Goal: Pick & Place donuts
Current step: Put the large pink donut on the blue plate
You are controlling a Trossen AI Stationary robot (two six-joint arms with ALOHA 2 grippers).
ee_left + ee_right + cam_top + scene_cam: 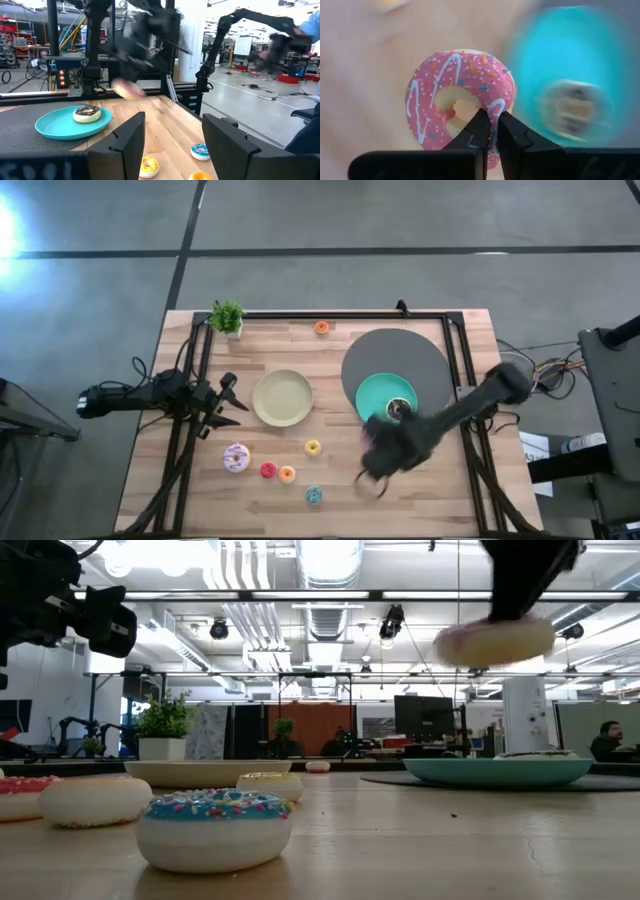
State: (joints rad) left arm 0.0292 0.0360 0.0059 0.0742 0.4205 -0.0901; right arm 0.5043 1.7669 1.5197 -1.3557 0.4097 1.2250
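Observation:
My right gripper (pixel 385 452) hangs above the table's near right part, shut on the pink donut (pixel 460 97), which shows raised in the low view as a pink donut (pixel 495 640). The chocolate donut (pixel 398 410) lies in the teal plate (pixel 375 392). On the wood lie the white-lilac donut (pixel 237 458) and the mini red (pixel 268 471), orange (pixel 287 474), yellow (pixel 312 447) and blue (pixel 314 496) donuts. Another orange mini (pixel 321 328) lies by the far edge. My left gripper (pixel 232 402) waits open at the table's left side. My right gripper pinches the pink donut's ring wall (pixel 496 107) between its two fingers, one finger (pixel 479 127) in the hole and the other outside the rim. The fingers come from above, pointing down. The donut is lifted clear of the table and lies about level under them.
A cream plate (pixel 282 397) sits at mid table, left of the round grey mat (pixel 400 350) that bears the teal plate. A small potted plant (pixel 228 317) stands at the far left corner. Black frame rails run along the table's left, right and far sides.

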